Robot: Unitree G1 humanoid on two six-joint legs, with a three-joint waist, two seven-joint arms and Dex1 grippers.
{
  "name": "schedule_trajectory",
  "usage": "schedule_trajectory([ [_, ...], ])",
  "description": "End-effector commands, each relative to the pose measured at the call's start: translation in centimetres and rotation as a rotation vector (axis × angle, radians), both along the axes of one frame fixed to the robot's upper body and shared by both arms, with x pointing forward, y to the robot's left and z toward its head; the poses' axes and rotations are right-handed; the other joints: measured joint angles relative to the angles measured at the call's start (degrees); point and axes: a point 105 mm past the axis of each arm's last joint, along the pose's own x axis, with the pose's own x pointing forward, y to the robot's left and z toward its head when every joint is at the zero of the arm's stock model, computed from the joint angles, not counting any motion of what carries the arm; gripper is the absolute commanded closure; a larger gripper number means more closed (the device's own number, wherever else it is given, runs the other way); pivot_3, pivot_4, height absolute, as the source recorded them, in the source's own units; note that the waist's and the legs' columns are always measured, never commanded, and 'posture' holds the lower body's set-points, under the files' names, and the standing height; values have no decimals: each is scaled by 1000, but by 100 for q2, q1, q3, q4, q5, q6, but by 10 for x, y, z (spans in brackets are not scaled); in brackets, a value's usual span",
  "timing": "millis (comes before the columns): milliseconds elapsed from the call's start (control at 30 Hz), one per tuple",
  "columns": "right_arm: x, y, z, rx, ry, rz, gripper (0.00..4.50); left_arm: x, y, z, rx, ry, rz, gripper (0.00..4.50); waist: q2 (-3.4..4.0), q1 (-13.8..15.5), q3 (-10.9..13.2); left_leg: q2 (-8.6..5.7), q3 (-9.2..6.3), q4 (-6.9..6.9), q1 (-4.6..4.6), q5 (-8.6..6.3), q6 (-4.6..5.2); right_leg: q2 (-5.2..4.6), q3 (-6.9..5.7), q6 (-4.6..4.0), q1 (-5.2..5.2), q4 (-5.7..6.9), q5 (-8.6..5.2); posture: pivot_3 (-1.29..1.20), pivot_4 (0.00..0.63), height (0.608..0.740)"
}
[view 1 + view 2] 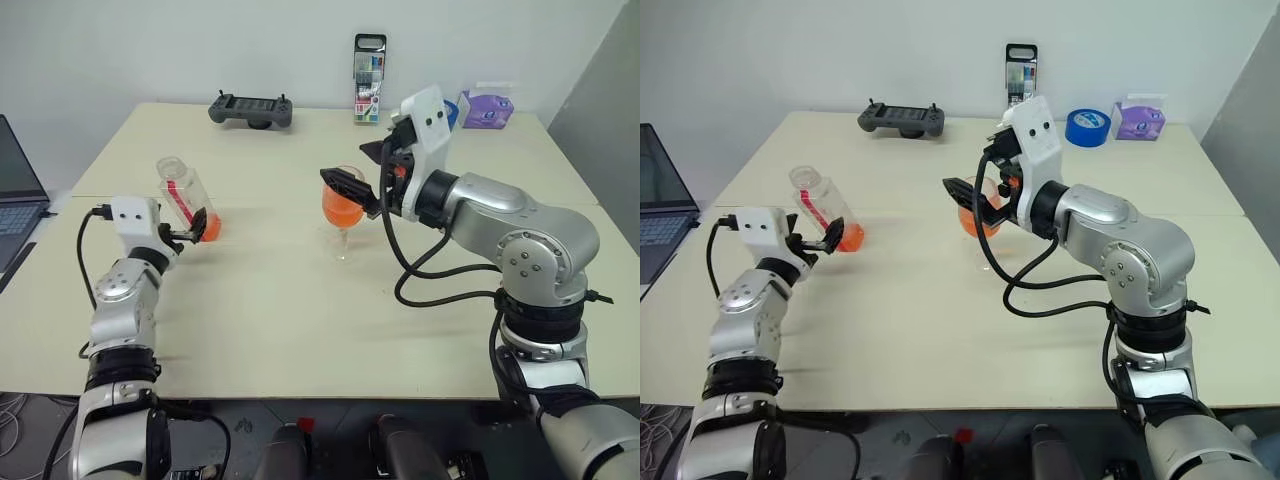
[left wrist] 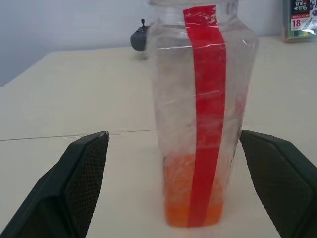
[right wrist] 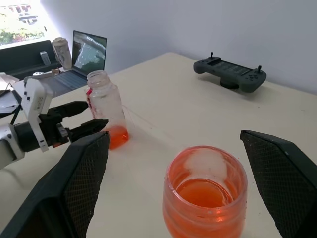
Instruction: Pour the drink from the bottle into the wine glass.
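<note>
You can see the bottle [image 1: 185,198] standing on the table [image 1: 300,310] at the left of the frame, with a little orange drink [image 1: 208,226] at its bottom. Your left gripper [image 1: 190,232] is just beside it, fingers spread wide and apart from it. The wine glass [image 1: 343,210] stands mid-frame, holding drink. Your right gripper [image 1: 365,185] is spread around its bowl, not pinching.
</note>
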Motion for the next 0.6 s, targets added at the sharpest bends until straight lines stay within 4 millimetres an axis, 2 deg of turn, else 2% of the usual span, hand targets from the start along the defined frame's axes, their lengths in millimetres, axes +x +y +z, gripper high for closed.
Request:
schedule_trajectory([
  [33,0,-10,15,25,-72,-11,0,-22,-5,29,12,-48,-100,20,0,0,0,-1,0,0,0,0,0,-1,0,0,1,-2,0,0,150,740],
  [167,4,-29,24,64,-87,-38,0,-57,-33,46,-31,-2,-347,20,2,1,2,1,4,-10,0,0,0,-2,3,-1,3,-17,0,0,150,740],
  [233,5,-39,24,83,-80,-59,0,-63,-43,61,-53,2,-409,20,2,33,2,1,-4,-13,0,0,0,-2,-5,-1,9,-25,0,0,150,740],
  [333,6,-56,16,75,-78,-94,0,-68,-71,75,-23,40,-555,20,1,47,1,-1,-7,-11,5,0,0,-1,-19,-1,26,-33,0,0,150,740],
  [433,-10,-72,6,90,-47,-34,0,-69,-98,89,-8,50,-672,20,3,46,2,-7,1,-16,4,0,0,8,-22,-1,34,-55,0,0,150,740],
  [600,-41,-82,-19,133,14,102,0,-68,-112,104,-42,19,-743,20,4,-18,3,0,24,-47,16,-1,1,12,3,0,24,-67,0,0,150,740],
])
